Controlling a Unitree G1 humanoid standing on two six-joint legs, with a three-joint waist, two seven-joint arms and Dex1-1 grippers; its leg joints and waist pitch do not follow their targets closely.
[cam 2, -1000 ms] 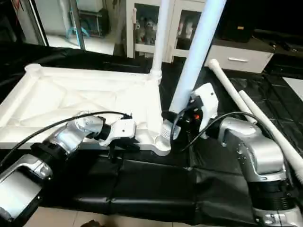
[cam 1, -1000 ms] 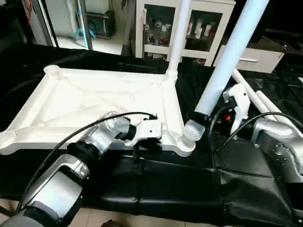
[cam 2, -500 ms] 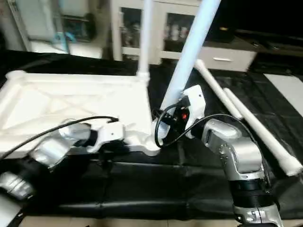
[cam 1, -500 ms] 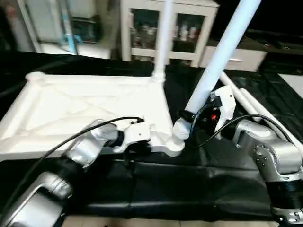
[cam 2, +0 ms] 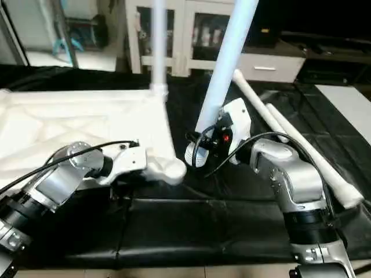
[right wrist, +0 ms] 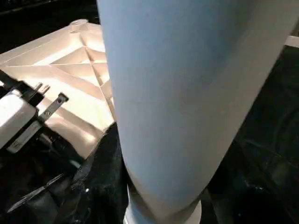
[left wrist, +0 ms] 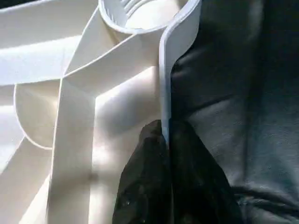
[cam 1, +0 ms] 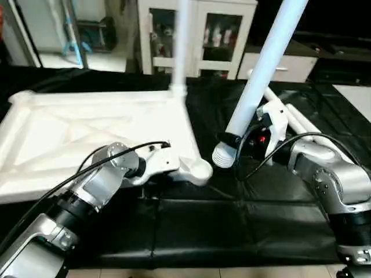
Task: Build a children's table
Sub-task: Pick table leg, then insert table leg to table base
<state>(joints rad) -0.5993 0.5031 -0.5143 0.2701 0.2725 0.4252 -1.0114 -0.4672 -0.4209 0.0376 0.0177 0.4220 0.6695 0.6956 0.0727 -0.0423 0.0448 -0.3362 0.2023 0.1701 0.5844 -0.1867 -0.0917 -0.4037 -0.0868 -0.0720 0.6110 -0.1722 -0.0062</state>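
One white tube leg [cam 1: 181,52] stands in far socket of white ribbed plastic tabletop [cam 1: 69,133]. Left gripper [left wrist: 166,135] pinched on tabletop rim. Right gripper [cam 1: 232,141] clamps second white leg [cam 1: 264,69], threaded end just beside near socket [cam 1: 198,169], unseated. Two legs [cam 2: 301,145] lie beyond.

— What am I looking at, material-wise?

— From my end, the table top [cam 1: 87,130] is white moulded plastic, smooth with a soft sheen along its ribs (the wrist camera catches bright glare on them). The leg [cam 1: 264,69] I'm holding is the same smooth white plastic, ridged at its threaded end.

— And underneath?

— A black cover [cam 1: 232,220], matt and slightly creased, like coated cloth. My forearms [cam 2: 293,174] look like brushed silver metal; the fingers [left wrist: 154,186] are matt black.
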